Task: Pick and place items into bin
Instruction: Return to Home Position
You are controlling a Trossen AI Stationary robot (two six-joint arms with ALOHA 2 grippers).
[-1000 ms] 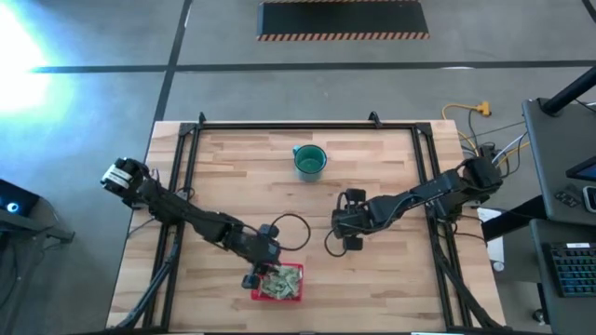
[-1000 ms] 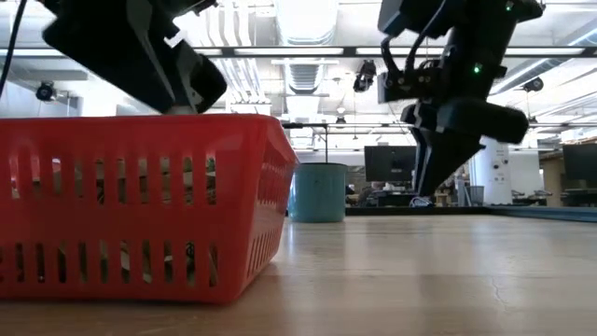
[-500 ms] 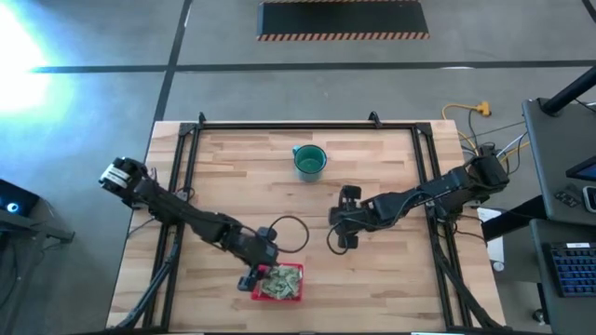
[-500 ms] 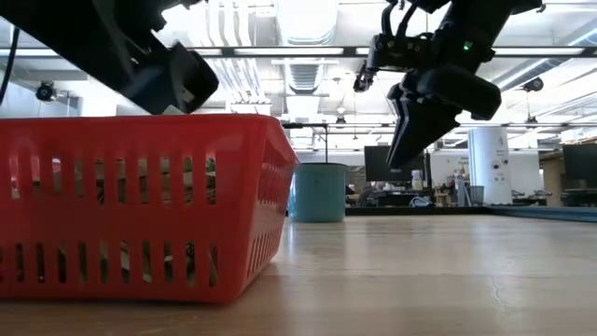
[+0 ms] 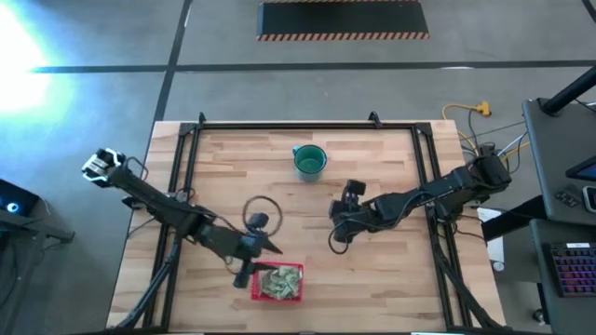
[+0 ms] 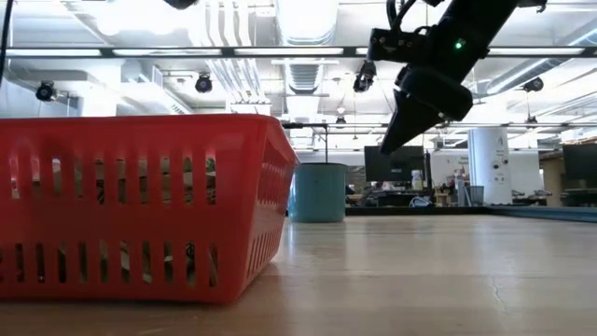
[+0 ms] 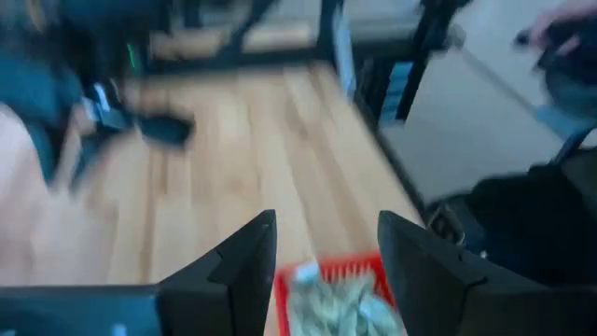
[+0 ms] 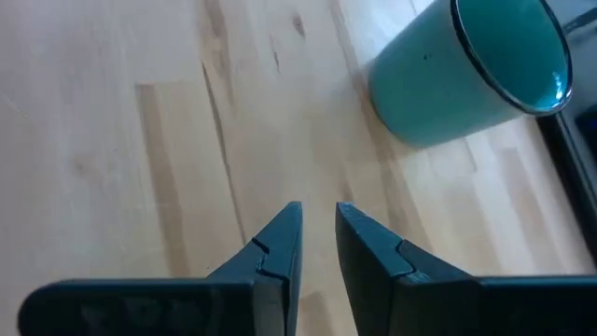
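The red bin (image 5: 253, 290) stands near the table's front edge and holds the pale green and whitish items (image 5: 279, 281). In the left wrist view the items (image 7: 336, 299) show inside the bin (image 7: 283, 280), below the fingers. My left gripper (image 5: 268, 248) hangs above the bin's far left corner, open (image 7: 326, 224), with nothing between its fingers. My right gripper (image 5: 335, 240) hangs over bare wood mid-table, slanting down, well above the tabletop (image 6: 390, 145). Its fingers (image 8: 317, 213) stand a narrow gap apart with nothing between them.
A round teal cup (image 5: 310, 161) stands upright toward the table's far edge, beyond my right gripper (image 8: 457, 75). A black frame runs along the table's sides (image 5: 186, 149). Bare wood lies between the bin and the cup.
My left gripper has risen nearly straight up from just over the bin's left wall and tipped nearer to level; it has left the low view. My right gripper has lifted off close to the tabletop and tilted.
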